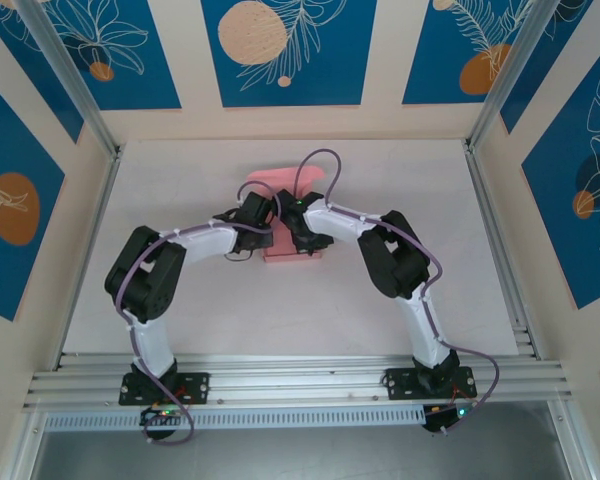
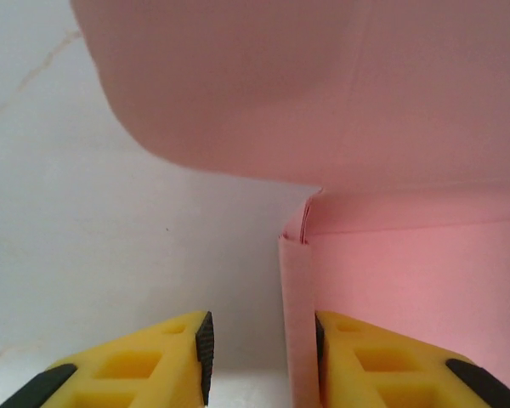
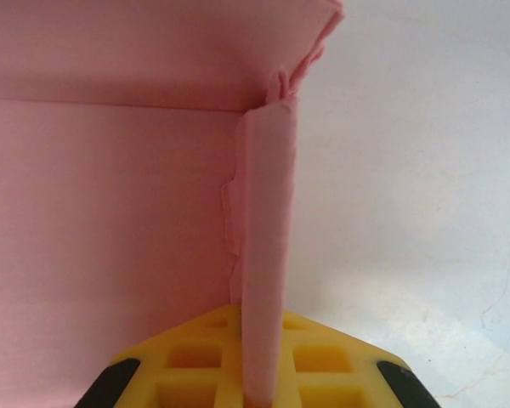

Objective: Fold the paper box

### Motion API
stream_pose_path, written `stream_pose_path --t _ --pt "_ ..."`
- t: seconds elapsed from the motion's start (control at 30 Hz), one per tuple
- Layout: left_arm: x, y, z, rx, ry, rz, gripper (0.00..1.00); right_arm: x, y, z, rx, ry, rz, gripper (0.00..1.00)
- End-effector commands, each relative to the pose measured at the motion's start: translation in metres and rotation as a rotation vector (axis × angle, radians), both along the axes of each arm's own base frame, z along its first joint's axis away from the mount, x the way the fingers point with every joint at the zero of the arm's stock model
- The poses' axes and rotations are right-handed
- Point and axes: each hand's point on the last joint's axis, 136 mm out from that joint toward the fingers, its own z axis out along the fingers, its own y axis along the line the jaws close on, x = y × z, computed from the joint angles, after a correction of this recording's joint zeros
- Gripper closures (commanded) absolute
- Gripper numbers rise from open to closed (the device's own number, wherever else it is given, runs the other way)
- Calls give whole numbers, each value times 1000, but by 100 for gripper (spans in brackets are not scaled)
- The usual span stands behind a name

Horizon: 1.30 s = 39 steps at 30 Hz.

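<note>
counter [image 1: 400,300] is carrying the work | paper box [image 1: 280,182] is sitting half-formed just 12 o'clock of centre | right fingers [image 3: 323,357] are pinching its 3 o'clock wall, likely steadying it upright | left fingers [image 2: 153,357] are standing spread astride the 9 o'clock wall, not clamping

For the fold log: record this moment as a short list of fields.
paper box: salmon-pink, partly folded, side walls raised
table: white, box near its middle
left gripper: open, fingers either side of a doubled side wall, gap on one side
right gripper: shut on an upright doubled wall of the box
</note>
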Motion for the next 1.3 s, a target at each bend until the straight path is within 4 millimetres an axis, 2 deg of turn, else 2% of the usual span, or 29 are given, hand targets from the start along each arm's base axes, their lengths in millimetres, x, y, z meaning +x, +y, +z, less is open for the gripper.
stream_pose_path --t 0.0,0.33,0.57,0.7,0.83,0.93,1.1,1.17,1.27 --pt "-6 18 -11 200 27 -2 65 -28 -7 -11 -60 96 53 100" --pt "-24 -3 -35 85 112 -24 62 -30 -8 -19 -47 109 52 100" --pt "-36 1 -50 112 153 -19 60 -28 -5 -20 -29 104 45 100" --pt "-44 4 -54 116 172 -18 64 -26 -4 -19 -24 102 39 100" --pt "-51 -9 -51 -14 140 -49 59 -25 -3 -19 -15 97 18 100" --pt "-53 -9 -51 -67 104 -30 59 -26 -3 -20 -11 95 -10 100" --pt "-49 -2 -50 -75 53 36 71 -30 -4 -21 -22 96 -27 100" --pt "-46 9 -45 -5 35 62 80 -32 -5 -20 -31 100 -27 100" --pt "-44 30 -36 147 4 90 82 -34 -6 -16 -34 97 -28 100"
